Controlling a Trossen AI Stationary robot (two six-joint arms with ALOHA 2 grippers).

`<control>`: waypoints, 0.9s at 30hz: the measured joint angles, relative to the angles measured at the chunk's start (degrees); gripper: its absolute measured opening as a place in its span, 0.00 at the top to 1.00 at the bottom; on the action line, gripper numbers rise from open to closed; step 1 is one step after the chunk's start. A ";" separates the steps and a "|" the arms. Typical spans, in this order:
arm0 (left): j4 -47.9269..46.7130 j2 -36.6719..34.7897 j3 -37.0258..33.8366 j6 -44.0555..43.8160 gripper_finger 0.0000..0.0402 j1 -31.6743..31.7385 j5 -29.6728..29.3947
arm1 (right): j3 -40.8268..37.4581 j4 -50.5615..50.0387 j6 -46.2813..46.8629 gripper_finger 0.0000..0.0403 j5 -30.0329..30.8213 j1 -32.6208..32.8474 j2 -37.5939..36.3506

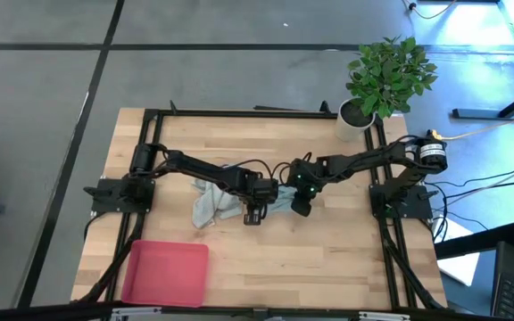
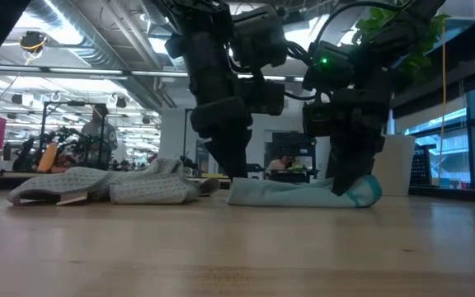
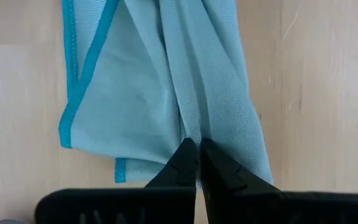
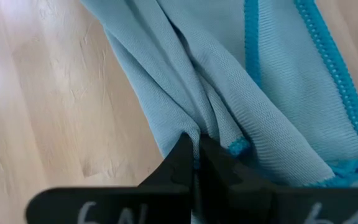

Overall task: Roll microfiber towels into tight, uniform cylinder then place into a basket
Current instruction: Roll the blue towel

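The pale blue-teal microfiber towel (image 2: 299, 194) lies bunched into a long strip on the table between my two grippers. My left gripper (image 3: 196, 144) is shut on it at its left end, my right gripper (image 4: 193, 138) is shut on it near its right end. In the high view the left gripper (image 1: 255, 217) and right gripper (image 1: 300, 207) stand close together at the table's middle. The light grey towel (image 1: 208, 201) lies crumpled flat on the table, just left of the left gripper. The pink-red basket (image 1: 166, 272) sits at the near left. My left gripper pinches a raised lengthwise fold (image 3: 191, 127) of the blue towel between its two fingertips, coming steeply from above. The towel stays on the table, gathered in loose pleats. My right gripper pinches a bundle of folds (image 4: 211, 124) beside the darker blue hem, slanting down from above. The towel's right end (image 2: 368, 191) rests on the table.
A potted plant in a white pot (image 1: 373, 89) stands at the far right corner. Bare wooden tabletop (image 1: 328, 267) spreads near and right of the grippers. The black frame (image 1: 239, 113) runs around the table.
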 joint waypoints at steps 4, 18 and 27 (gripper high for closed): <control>-0.14 -0.38 -0.02 0.04 1.00 0.00 -0.12 | -0.04 0.24 -0.12 0.97 0.06 0.00 0.00; -0.72 -1.69 -0.02 -2.96 0.98 -0.44 -2.77 | -0.15 0.74 -0.11 0.97 -0.15 -0.03 0.00; -1.80 -1.68 -0.09 -1.68 0.82 -0.38 -4.92 | -0.17 0.31 -0.09 0.97 -0.71 -0.02 -0.09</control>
